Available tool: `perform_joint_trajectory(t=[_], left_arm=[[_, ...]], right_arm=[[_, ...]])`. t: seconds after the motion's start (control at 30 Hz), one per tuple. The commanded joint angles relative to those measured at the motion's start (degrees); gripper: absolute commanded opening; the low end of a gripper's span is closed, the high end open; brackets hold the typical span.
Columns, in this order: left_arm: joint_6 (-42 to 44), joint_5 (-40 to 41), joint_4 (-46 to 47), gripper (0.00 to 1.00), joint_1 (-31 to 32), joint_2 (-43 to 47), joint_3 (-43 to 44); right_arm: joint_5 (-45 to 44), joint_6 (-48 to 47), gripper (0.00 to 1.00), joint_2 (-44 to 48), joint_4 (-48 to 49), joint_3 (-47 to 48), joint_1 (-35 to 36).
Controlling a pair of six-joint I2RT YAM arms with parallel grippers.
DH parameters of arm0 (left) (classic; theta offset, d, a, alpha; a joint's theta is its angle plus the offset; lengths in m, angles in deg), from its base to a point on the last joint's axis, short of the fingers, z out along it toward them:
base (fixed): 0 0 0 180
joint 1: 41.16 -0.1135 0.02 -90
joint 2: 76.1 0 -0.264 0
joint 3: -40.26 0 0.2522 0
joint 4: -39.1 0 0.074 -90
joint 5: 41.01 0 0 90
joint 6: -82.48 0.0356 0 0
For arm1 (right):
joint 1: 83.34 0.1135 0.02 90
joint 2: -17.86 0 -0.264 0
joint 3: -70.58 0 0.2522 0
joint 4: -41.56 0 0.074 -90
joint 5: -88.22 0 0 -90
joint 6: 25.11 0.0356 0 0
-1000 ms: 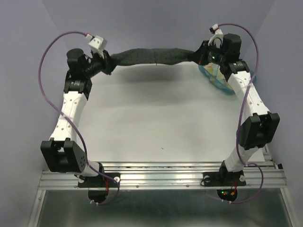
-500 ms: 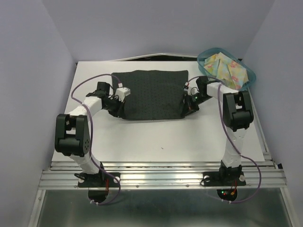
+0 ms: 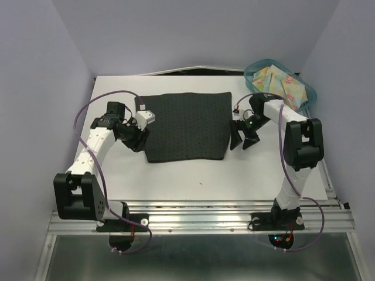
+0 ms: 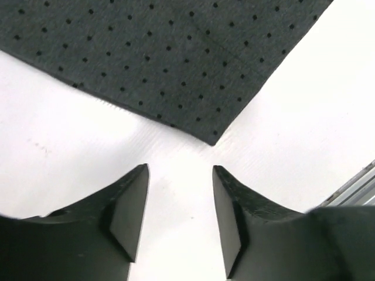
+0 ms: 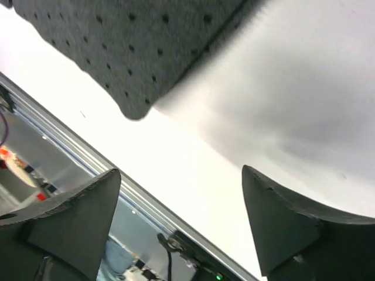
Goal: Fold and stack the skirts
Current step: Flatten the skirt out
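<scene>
Two skirts: the dark skirt [image 3: 186, 126] lies spread flat on the table [image 3: 193, 175], likely laid out for folding; the floral skirt [image 3: 280, 85] waits in the teal bin [image 3: 309, 93], far right. The left gripper [image 4: 179, 172] and right gripper [image 5: 179, 175] sit just off the dark skirt's near corners, jaws apart, holding nothing.

One skirt [image 3: 186, 126] lies spread on the bench [image 3: 176, 181], toward the far side. The left jaws stand by its near left corner, the right jaws just beside its right edge. A bin [image 3: 265, 61] at the far right corner holds the other skirt [image 3: 280, 85].
</scene>
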Motion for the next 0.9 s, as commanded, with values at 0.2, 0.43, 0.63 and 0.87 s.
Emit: perform_joint_trajectory(t=[0.2,0.43,0.63,0.87], left_arm=[[-2.8,-0.7,-2.51,0.66,-0.14,2.68,6.72],[-12.73,3.33,8.64,0.58,1.44,-4.79,5.14],[-17.75,4.21,10.24,0.48,1.97,-13.04,7.07],[-21.8,7.11,10.6,0.4,2.06,-21.4,10.84]], right_arm=[[-9.23,3.98,0.79,6.67,7.03,11.05,-0.49],[-5.73,7.59,0.62,-7.99,11.63,29.66,-0.49],[-5.54,5.83,0.58,-16.27,14.79,33.14,1.18],[-8.96,1.79,0.53,-15.31,22.79,17.06,3.63]])
